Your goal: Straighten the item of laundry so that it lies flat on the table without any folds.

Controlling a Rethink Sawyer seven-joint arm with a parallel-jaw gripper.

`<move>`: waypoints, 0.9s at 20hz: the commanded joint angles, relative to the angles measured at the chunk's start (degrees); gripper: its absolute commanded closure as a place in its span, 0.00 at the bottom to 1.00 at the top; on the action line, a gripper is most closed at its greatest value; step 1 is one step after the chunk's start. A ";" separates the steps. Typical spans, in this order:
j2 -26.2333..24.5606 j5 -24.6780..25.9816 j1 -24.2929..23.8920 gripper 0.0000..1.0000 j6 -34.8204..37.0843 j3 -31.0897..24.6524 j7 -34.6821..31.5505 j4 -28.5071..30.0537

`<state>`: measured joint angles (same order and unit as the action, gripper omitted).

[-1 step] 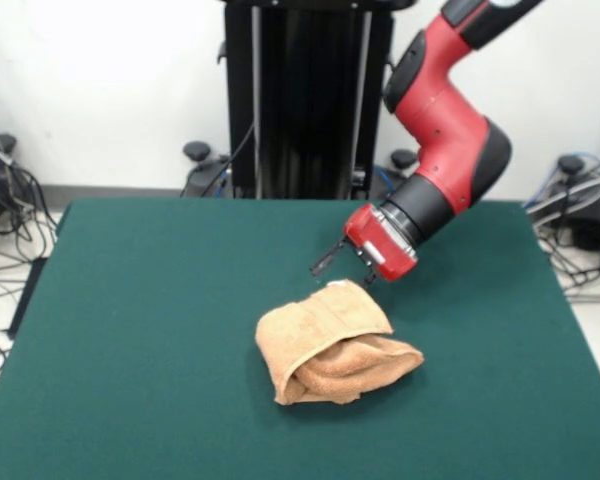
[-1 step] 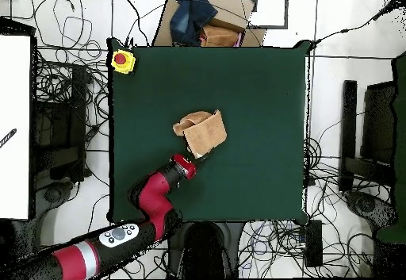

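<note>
**Snagging more than one layer is the main risk**

Covering most of the front view, the table (image 1: 130, 330) has plenty of bare green felt for spreading. Just right of centre lies the towel (image 1: 332, 345), bunched and folded over itself. Above its upper edge hangs the gripper (image 1: 342, 268), prongs apart and empty. Pinching several stacked layers together would likely drag the bundle along without unfolding it.

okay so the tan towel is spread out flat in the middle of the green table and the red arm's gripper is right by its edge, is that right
Not quite. The towel is not spread flat: the front view shows it bunched and folded over itself into a lump. The rest holds: it lies near the middle of the green table, and the red arm's gripper is right by its edge.
</note>
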<state>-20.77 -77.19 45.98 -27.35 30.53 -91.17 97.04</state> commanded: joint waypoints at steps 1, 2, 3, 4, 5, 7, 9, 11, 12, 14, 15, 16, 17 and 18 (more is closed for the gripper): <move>-1.33 -5.33 1.21 0.00 -2.55 -9.79 1.18 -7.74; -1.22 -5.84 1.39 0.00 -2.94 -9.86 1.61 -7.60; -1.08 -6.55 1.37 0.00 -3.41 -10.29 1.78 -7.53; -0.94 -7.25 1.35 0.00 -3.87 -10.71 1.95 -7.47; -0.93 -8.30 1.47 0.00 -5.05 -11.17 2.45 -7.51; -0.94 -9.99 1.74 0.00 -7.63 -11.90 4.44 -7.67; -0.84 -10.58 1.77 1.00 -8.85 -12.29 5.53 -7.66; -0.94 -9.83 1.77 1.00 -8.44 -11.94 5.28 -7.63; -0.78 -9.64 1.57 1.00 -8.61 -12.11 5.40 -7.52; -0.59 -8.67 1.09 1.00 -8.94 -12.25 5.00 -7.39; -0.52 -8.75 0.99 1.00 -9.49 -12.48 5.25 -7.33; -0.46 -8.84 0.88 1.00 -10.05 -12.71 5.50 -7.28; -0.35 -8.80 0.75 1.00 -10.26 -12.83 5.61 -7.20; -0.24 -8.77 0.61 1.00 -10.47 -12.96 5.72 -7.12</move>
<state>-20.87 -84.83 47.62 -36.56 27.28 -91.17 97.03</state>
